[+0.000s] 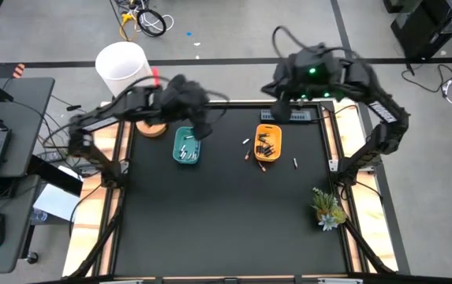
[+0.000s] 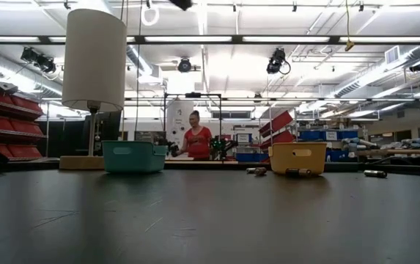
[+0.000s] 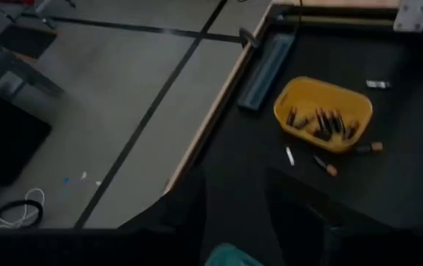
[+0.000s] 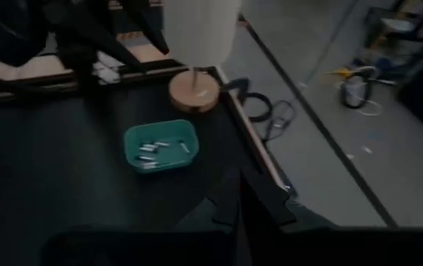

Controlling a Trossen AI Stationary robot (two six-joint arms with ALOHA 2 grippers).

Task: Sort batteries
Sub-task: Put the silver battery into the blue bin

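Note:
Whitish batteries [image 4: 154, 151] lie in the teal tray [image 1: 186, 146]. Dark batteries [image 3: 322, 123] lie in the yellow tray [image 1: 267, 143]. A few loose batteries [image 3: 325, 165] rest on the black table beside the yellow tray, and one more [image 1: 295, 163] lies to its right. My left gripper [image 3: 233, 179] hangs high over the teal tray's far edge, open, with nothing between its fingers. My right gripper [image 4: 238, 186] is shut and empty, raised above the table's far edge behind the yellow tray.
A white-shaded lamp [image 1: 121, 67] on a round wooden base [image 4: 193, 91] stands at the table's far left corner. A grey box [image 3: 266, 70] lies along the far edge. A small plant [image 1: 328, 209] sits at the right edge. A person [image 2: 196, 139] stands in the room behind.

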